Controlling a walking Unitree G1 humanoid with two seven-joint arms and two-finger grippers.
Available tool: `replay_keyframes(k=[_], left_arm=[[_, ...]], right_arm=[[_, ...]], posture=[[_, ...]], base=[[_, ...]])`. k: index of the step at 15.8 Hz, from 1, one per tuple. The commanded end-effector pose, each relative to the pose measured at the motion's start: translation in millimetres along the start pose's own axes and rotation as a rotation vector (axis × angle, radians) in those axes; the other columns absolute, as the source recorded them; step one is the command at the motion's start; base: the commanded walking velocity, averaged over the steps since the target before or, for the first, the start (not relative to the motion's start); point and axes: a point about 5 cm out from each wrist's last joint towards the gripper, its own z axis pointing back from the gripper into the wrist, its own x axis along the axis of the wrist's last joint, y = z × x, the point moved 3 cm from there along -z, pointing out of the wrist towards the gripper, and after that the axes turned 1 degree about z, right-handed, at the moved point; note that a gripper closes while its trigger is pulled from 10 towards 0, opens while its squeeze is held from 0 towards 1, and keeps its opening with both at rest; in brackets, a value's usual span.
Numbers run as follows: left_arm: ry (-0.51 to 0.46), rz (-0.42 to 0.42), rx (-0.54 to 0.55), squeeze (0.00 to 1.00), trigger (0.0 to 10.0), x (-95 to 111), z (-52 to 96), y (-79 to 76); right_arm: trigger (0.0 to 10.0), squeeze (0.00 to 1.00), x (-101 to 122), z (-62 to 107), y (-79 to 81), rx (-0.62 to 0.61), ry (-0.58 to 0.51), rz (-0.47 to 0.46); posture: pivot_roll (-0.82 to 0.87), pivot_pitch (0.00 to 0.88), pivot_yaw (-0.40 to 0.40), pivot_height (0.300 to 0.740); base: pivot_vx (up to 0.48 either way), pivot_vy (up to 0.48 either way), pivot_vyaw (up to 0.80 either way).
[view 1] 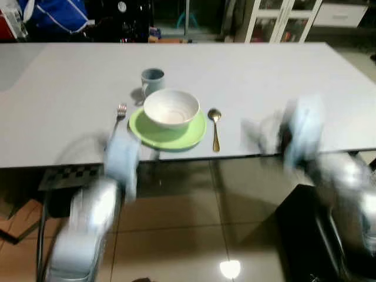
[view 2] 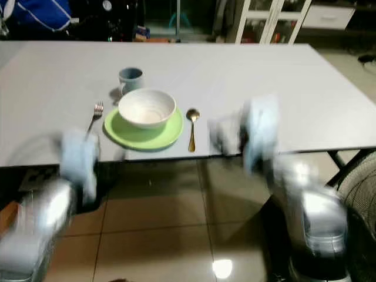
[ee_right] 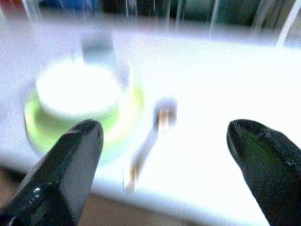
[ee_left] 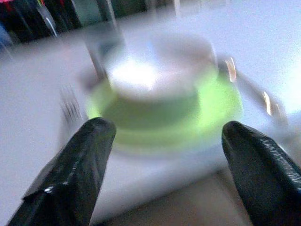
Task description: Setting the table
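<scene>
The left gripper [ee_left: 164,165] hangs with its fingers spread wide and empty, just off the near edge of the table [view 1: 282,76], in front of the fork [view 1: 120,114]. The right gripper [ee_right: 164,169] is spread and empty too, at the near edge to the right of the spoon [view 1: 215,128]. Both arms are blurred. Between fork and spoon sits a green plate [view 1: 167,134] with a white bowl [view 1: 171,108] on it. A blue-grey mug [view 1: 152,80] stands just beyond the plate.
</scene>
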Motion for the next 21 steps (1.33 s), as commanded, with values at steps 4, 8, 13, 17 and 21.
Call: replay_keyframes(k=[4, 8, 13, 17, 21], left_arm=[[-0.092, 0.049, 0.128, 1.0, 10.0, 35.3, -16.6, 20.1], [-0.16, 0.098, 0.149, 1.0, 10.0, 55.1, -20.9, 26.1], [-0.152, 0.043, 0.199, 1.0, 10.0, 28.3, -25.2, 18.6], [-0.167, 0.037, 0.168, 0.0, 10.0, 7.8, -18.1, 17.9], [-0.151, -0.026, 0.136, 0.0, 10.0, -3.5, -15.7, 16.7]], right_arm=[[10.0, 1.0, 15.2, -7.7, -4.8, -0.171, -0.095, -0.073], [10.0, 1.0, 7.9, -12.8, 0.8, -0.224, -0.074, -0.108], [10.0, 1.0, -22.1, -5.6, -12.0, -0.304, -0.002, -0.083], [10.0, 0.09, -49.5, -1.6, -14.8, -0.379, -0.008, -0.154], [10.0, 0.0, -46.1, -3.8, -1.0, -0.281, -0.095, -0.072]], posture=[[0.01, 0.0, -0.008, 0.74], [0.02, 0.0, 0.001, 0.74], [0.0, 0.0, 0.011, 0.74], [0.02, 0.0, -0.001, 0.74], [0.01, 0.0, 0.013, 0.74]], base=[[0.0, 0.0, 0.0], [0.0, 0.0, 0.0], [0.0, 0.0, 0.0], [0.0, 0.0, 0.0], [0.0, 0.0, 0.0]])
